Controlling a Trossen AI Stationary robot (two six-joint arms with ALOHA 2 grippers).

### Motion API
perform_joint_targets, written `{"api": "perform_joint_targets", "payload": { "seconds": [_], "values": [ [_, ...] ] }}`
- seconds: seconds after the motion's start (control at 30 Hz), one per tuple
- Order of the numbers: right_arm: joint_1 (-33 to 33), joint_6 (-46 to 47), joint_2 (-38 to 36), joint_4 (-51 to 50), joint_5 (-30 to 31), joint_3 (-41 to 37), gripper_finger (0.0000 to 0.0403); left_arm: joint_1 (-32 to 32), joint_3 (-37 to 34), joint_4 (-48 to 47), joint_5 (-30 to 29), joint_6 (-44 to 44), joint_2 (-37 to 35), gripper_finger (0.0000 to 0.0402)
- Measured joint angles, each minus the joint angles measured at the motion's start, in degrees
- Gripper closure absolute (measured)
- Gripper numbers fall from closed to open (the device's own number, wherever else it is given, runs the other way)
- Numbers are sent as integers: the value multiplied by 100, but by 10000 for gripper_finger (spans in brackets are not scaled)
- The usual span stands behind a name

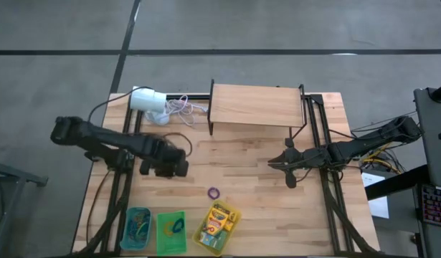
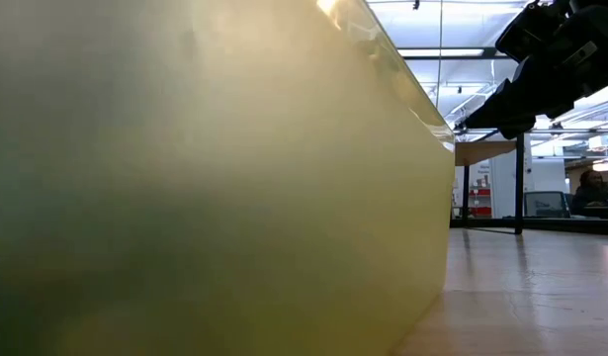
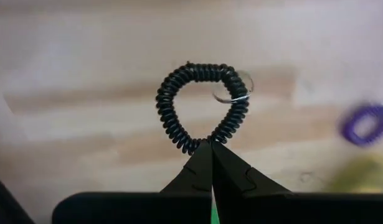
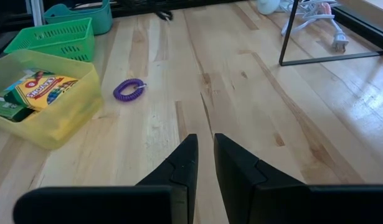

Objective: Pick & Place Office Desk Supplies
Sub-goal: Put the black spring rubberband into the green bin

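Observation:
A black coiled rubber-band loop (image 3: 200, 102) with a small metal ring sticks out past the tips of my left gripper (image 3: 211, 148), which is shut on it. That gripper (image 1: 183, 169) is over the table's left middle, pointing steeply down. A purple coiled loop (image 1: 214, 192) lies flat on the wood just beyond the yellow basket, and it also shows in the right wrist view (image 4: 129, 89). Crayon boxes (image 4: 40, 88) lie in the yellow basket (image 1: 216, 228). My right gripper (image 4: 205, 152) hangs at the right middle (image 1: 274, 163), narrowly open, with nothing between its fingers. My left gripper pinches the black loop at one spot on its coil (image 3: 207, 140) between the very tips of its two fingers. The fingers come from above, pointing steeply down. The rest of the loop stands out round beyond the tips, above the wooden top.
A teal basket (image 1: 138, 228) and a green basket (image 1: 171, 231), both with small loops inside, stand by the yellow one along the near edge. A wooden shelf on black legs (image 1: 256, 106) is at the far middle. A white cylinder (image 1: 148, 100) with its cord lies at the far left.

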Motion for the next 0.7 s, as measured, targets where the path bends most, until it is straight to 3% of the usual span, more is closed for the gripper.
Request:
{"api": "perform_joint_targets", "payload": {
  "seconds": [0.33, 0.53, 0.7],
  "values": [
    [2, 1, 0, 0, 0, 0, 351, -2033, 1060, 48, -709, -2486, 7, 400],
    [0, 1, 0, 0, 1, 0, 351, -3025, 1090, 594, -1292, -3780, 14, 400],
    [2, 1, 0, 0, 0, 0, 351, -3491, 991, 1074, -1511, -4356, 242, 400]
  ]
}}
